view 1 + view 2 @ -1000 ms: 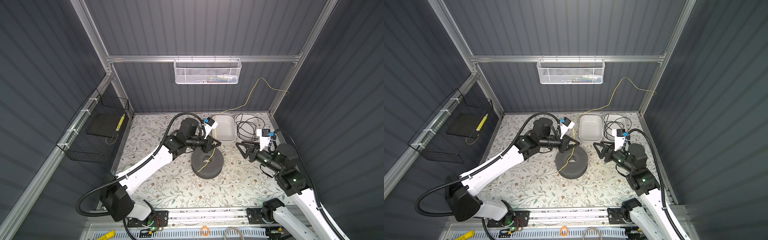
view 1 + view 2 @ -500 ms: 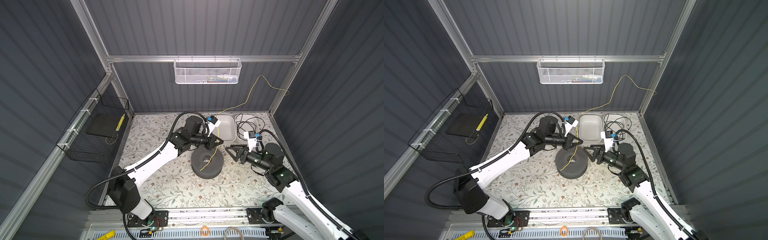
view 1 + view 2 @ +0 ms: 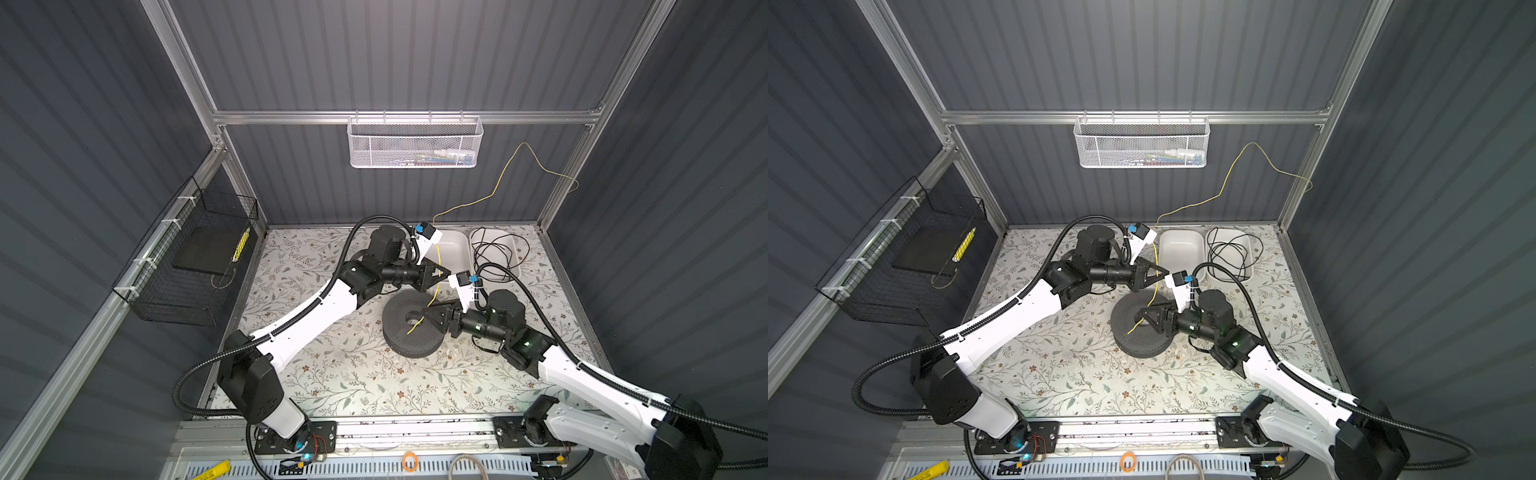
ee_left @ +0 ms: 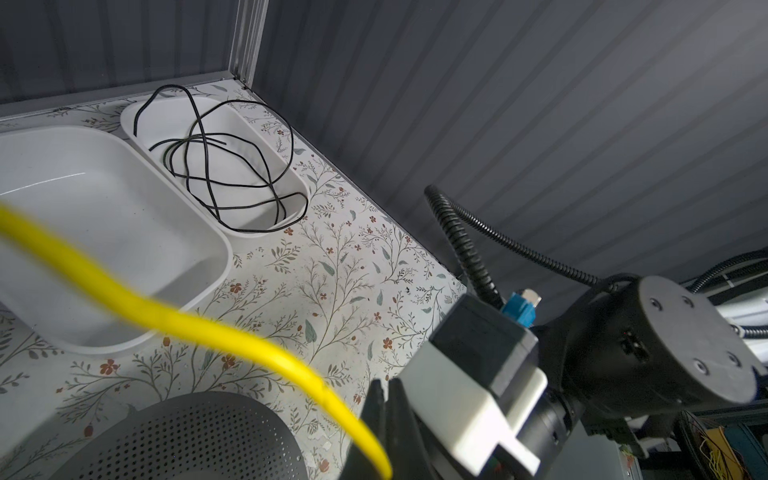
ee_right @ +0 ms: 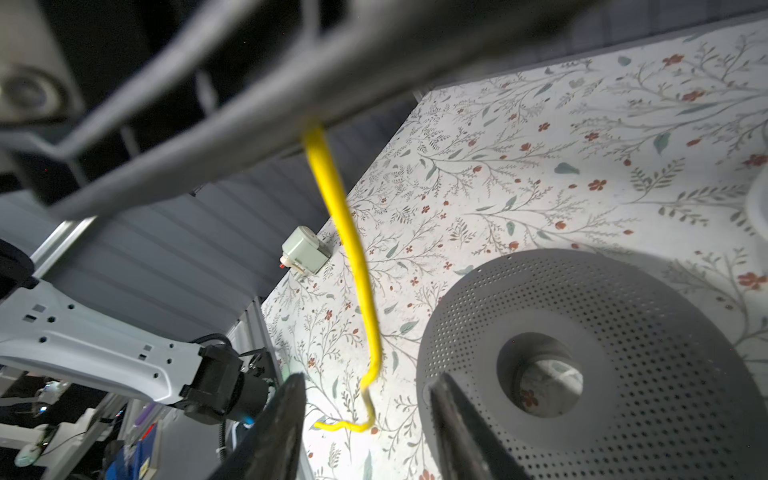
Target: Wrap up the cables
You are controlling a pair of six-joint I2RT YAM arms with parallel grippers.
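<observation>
On the left wall hangs a black wire-mesh basket (image 3: pixel 187 266) with a yellow stick (image 3: pixel 241 245) leaning inside it; its markings are too small to read. The left gripper (image 3: pixel 444 272) reaches over the flower-printed table cover (image 3: pixel 332 386) and is clenched on a thin, bright yellow wire (image 3: pixel 415 326). From that grip the yellow wire hangs down so that its free end lies over a dark grey perforated round spool (image 3: pixel 399 345). Only the top views show the wire's long run, which rises behind the left gripper, arcs up the back wall and ends by the aluminium corner post (image 3: pixel 569 166) on the right. The left wrist view shows the wire (image 4: pixel 208 328) as a blurred band crossing a white plastic tub (image 4: pixel 104 199), with its own fingers in sight. The right wrist view shows the wire's kinked tip (image 5: pixel 357 266), and it alone shows a small pale box (image 5: pixel 305 255) against the wall, which the top views hide. It also shows the right gripper (image 5: pixel 370 378) released, its jaws apart with the tip between them, over the spool's edge (image 5: pixel 623 332). Right of the first tub sits a second white tub (image 3: pixel 494 232) holding loose thin black cord (image 3: pixel 494 253).
</observation>
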